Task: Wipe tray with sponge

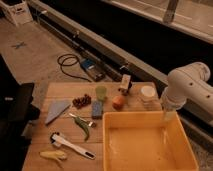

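Note:
The tray (141, 117) is a large yellow tub filling the near right part of the wooden table. The sponge (97, 108), a small blue-grey block, lies flat on the wood just left of the tray's far left corner. My white arm comes in from the right and bends down. My gripper (167, 116) hangs at the tray's far right rim, open, with nothing in it, well to the right of the sponge.
Around the sponge are a pale green cup (101, 92), dark grapes (82, 101), an orange fruit (118, 102), a grey wedge (56, 110) and a green pepper (84, 126). A white container (147, 93) stands behind the tray. A white brush (70, 145) and a banana (53, 155) lie near the front left.

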